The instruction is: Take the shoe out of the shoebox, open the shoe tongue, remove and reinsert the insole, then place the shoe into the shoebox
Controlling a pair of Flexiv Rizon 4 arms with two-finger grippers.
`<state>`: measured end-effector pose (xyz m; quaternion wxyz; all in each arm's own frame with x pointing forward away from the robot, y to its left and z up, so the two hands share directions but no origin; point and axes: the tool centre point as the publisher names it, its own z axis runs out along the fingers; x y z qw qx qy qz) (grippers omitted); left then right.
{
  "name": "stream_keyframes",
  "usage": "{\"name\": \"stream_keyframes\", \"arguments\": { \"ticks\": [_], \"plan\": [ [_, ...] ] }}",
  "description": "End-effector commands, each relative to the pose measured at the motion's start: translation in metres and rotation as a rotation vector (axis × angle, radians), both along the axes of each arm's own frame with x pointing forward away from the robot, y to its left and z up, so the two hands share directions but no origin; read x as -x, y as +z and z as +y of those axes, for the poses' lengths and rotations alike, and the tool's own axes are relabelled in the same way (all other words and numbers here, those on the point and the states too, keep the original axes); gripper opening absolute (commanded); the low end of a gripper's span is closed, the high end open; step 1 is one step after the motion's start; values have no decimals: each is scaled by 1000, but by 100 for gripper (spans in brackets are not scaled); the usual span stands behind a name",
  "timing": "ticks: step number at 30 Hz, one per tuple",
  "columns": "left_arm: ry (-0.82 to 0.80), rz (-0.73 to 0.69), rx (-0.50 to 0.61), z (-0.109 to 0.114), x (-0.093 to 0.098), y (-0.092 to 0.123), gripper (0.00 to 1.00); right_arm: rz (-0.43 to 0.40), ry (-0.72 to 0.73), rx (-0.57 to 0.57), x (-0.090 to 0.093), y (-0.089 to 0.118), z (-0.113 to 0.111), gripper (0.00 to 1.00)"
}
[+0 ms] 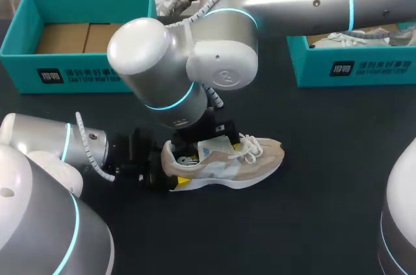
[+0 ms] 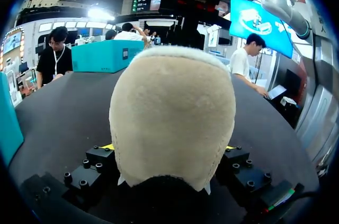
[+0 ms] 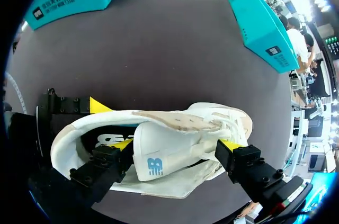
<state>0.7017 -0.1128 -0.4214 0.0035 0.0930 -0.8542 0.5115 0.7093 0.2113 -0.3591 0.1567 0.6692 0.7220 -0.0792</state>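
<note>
Head view: a low-top sneaker (image 1: 253, 158) lies on its sole on the dark table (image 1: 325, 190), toe toward the right arm's side. It has beige suede panels, a paler mesh, a white midsole and white laces. Its tongue (image 1: 213, 146) is lifted, pale lining upward. The left gripper (image 1: 159, 172) sits at the heel, and the right gripper (image 1: 214, 133) hangs directly over the shoe's opening. Behind the sneaker stand two teal shoeboxes. The left shoebox (image 1: 78, 70) shows a bare cardboard floor. The right shoebox (image 1: 351, 67) holds something pale with laces. Each front wall bears a dark logo block and a row of dark characters.

Left wrist view: the rounded beige suede heel stands just ahead of the gripper. The yellow fingertips (image 2: 108, 146) press in on either side of it, so the gripper is clamped on the sneaker.

Right wrist view: the right gripper straddles the tongue, which carries a small blue logo. I cannot tell whether it actually grips the tongue. Beside the tongue, inside the opening, a black insole (image 3: 106, 140) shows white lettering. One yellow tip of the left gripper lies against the heel's outer side.
</note>
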Motion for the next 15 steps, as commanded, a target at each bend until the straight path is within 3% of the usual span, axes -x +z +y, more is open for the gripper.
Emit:
{"name": "stream_keyframes", "arguments": {
  "ticks": [1,7,9,13,15],
  "plan": [
    [2,1,-4,1,2,-9,0,-267,-677,130,3,-2,1,100],
    [2,1,-4,1,2,-9,0,-281,-705,143,0,3,-8,100],
    [2,1,-4,1,2,-9,0,-274,-711,147,2,8,-9,71],
    [2,1,-4,1,2,-9,0,-257,-735,142,7,19,-12,61],
    [2,1,-4,1,2,-9,0,-245,-742,139,9,26,-13,49]
  ]
}}
